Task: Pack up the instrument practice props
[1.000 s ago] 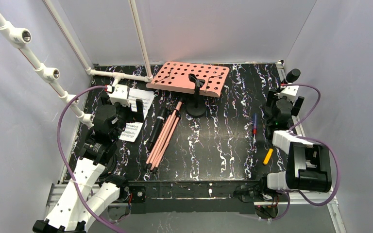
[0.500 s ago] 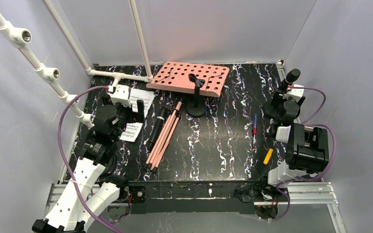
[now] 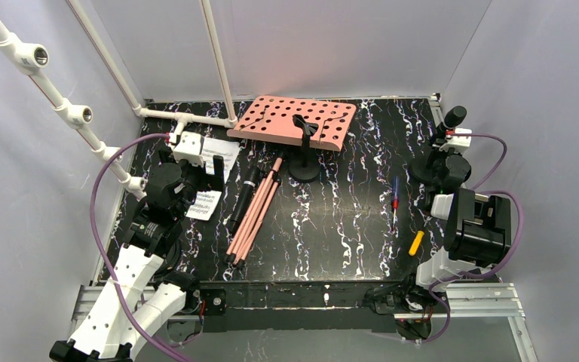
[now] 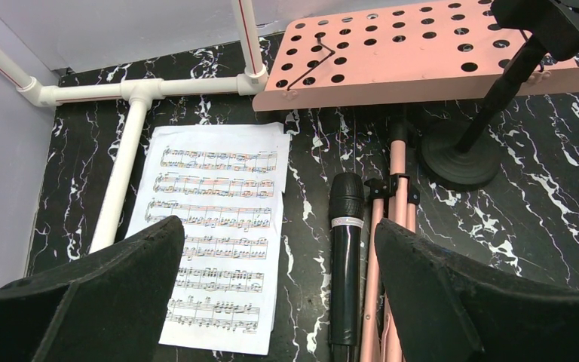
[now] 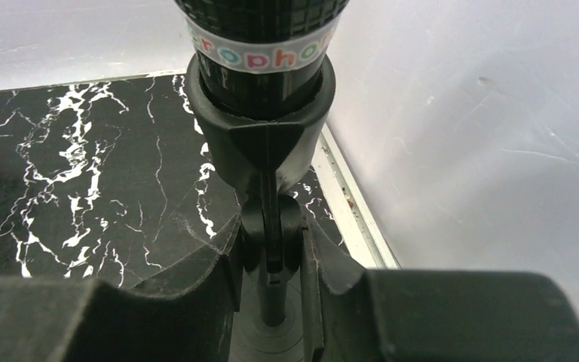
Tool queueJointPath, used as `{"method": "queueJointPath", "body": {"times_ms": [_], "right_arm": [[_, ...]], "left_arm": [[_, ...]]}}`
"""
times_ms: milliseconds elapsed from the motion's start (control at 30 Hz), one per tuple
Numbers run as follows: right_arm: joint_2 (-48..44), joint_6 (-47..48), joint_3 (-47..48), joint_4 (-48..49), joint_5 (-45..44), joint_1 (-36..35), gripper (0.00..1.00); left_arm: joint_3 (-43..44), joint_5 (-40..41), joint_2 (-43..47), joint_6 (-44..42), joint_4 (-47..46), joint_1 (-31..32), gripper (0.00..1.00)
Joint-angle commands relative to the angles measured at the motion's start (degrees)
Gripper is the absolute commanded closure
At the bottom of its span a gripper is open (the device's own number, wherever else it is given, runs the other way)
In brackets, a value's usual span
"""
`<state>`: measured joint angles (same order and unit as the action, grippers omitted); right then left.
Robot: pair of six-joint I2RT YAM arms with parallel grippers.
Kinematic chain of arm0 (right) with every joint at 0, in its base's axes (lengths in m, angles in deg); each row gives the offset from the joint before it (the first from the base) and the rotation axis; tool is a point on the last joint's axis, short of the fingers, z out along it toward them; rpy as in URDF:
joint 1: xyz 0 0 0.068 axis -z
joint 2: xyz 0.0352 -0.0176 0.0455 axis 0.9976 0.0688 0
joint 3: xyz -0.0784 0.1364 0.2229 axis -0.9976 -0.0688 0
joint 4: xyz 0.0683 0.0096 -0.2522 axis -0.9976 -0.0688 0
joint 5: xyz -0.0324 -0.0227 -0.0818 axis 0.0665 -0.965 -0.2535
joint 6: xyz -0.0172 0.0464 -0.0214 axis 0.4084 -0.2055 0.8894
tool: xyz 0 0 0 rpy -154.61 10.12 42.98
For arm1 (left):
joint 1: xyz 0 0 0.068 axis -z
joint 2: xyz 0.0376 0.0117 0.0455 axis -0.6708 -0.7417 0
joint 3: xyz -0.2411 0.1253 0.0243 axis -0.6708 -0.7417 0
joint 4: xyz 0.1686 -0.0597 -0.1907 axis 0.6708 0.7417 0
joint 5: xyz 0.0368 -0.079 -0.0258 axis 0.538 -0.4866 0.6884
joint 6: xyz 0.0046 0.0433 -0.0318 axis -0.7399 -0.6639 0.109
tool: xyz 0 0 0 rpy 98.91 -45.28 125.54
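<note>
The salmon-pink music desk [image 3: 290, 121] lies at the table's back, its folded pink tripod legs [image 3: 252, 215] beside a loose black microphone [image 3: 245, 192]. White sheet-music pages [image 3: 222, 153] lie to the left. My left gripper [image 4: 279, 249] hovers open above a page [image 4: 215, 226] and that microphone [image 4: 344, 264]. A second microphone [image 3: 453, 117] stands upright in its stand at the far right. My right gripper [image 5: 270, 249] is shut on that stand's swivel joint [image 5: 270, 226], just below the clip holding the microphone [image 5: 260, 38]. The round base [image 5: 271, 339] shows beneath.
An empty microphone stand [image 3: 304, 162] rises in front of the desk. A blue and red screwdriver [image 3: 395, 197] and a small yellow object [image 3: 416, 242] lie right of centre. The white pipe frame [image 3: 188, 117] runs along the back left. The side wall stands close to my right gripper.
My right arm has moved back toward the far right corner and its jaws have closed on the microphone stand's joint. The left arm has not moved.
</note>
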<state>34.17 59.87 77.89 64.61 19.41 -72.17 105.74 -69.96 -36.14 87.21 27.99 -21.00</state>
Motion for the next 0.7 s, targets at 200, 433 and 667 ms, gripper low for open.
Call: {"method": "queueJointPath", "body": {"times_ms": [200,433,667], "right_arm": [[-4.29,-0.63,6.31,0.63,10.45,0.11,0.99],[-9.2,-4.51,7.71,-1.22,13.49,-1.47,0.99],[-17.28,-6.52,6.59,-5.88,13.08,-7.08,0.99]], "left_arm": [[0.11,-0.1,1.07,-1.01,0.14,0.18,0.05],[0.19,-1.06,1.44,-1.31,-0.01,0.19,0.05],[-0.73,-2.17,3.07,-2.62,-1.01,0.15,0.05]]}}
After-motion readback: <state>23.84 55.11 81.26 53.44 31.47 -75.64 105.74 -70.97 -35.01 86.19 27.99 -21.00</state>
